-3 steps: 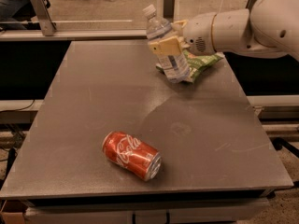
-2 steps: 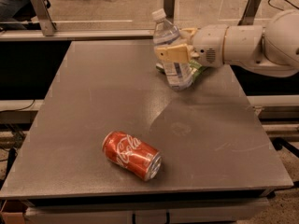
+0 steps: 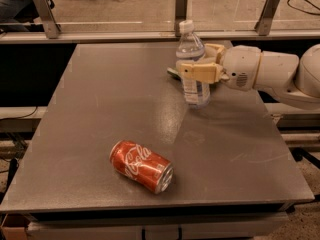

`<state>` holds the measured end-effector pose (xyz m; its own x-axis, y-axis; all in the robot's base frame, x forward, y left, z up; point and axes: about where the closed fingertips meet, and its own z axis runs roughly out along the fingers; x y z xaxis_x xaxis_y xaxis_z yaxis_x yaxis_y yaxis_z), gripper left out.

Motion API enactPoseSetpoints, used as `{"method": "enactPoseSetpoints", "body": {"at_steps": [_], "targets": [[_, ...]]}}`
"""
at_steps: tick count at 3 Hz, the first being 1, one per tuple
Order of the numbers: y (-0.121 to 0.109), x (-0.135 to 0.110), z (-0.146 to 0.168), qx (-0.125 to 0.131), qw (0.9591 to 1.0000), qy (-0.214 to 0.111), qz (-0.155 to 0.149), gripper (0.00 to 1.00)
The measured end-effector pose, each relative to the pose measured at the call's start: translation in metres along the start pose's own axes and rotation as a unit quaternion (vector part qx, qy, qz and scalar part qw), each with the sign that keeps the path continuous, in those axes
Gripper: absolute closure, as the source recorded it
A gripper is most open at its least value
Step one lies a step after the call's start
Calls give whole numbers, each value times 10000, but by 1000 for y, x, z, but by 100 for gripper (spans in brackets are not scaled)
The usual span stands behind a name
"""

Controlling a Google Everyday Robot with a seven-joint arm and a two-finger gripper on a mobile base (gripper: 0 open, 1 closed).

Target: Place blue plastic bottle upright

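One red aluminium drinks can [image 3: 141, 166] lies on its side near the front of the grey bench [image 3: 100, 114], well apart from the work and no part of it.

Farther back, right of centre, the gripper [image 3: 196, 61] reaches in from the right on a white arm [image 3: 270, 74]. Its tan fingers [image 3: 200, 72] pinch the small clear ribbed plastic bottle [image 3: 196, 93], white-capped and pale-labelled, around its middle. The bottle hangs close to upright, cap leaning a little to the left of the picture. Its base is at or just above the bench, and whether it touches cannot be told.

The lean is the likeliest trouble. Let go before the base sits flat, and a bottle this light and narrow could tip and roll. If the base is clear of the surface, a drop could bounce it over. Thin plastic squeezed at the waist may spring back as the fingers part, or cling to one of them and be dragged sideways. A withdrawing finger brushing the side would be enough to fell it.

Just behind the bottle a green snack bag, mostly hidden, lies on the bench. A base set partly on it would rock.

Beyond, metal posts [image 3: 181, 11] stand along the bench's far edge.
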<state>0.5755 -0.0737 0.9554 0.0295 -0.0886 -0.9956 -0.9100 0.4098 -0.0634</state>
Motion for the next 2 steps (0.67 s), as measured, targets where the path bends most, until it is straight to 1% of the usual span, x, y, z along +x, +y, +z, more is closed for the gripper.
{"method": "enactPoseSetpoints", "body": {"at_steps": [1,2], "targets": [[8,12,-11,-173,9995,-277,-10,100],[14,20,-18,-381,9981,-478,-64,100]]}}
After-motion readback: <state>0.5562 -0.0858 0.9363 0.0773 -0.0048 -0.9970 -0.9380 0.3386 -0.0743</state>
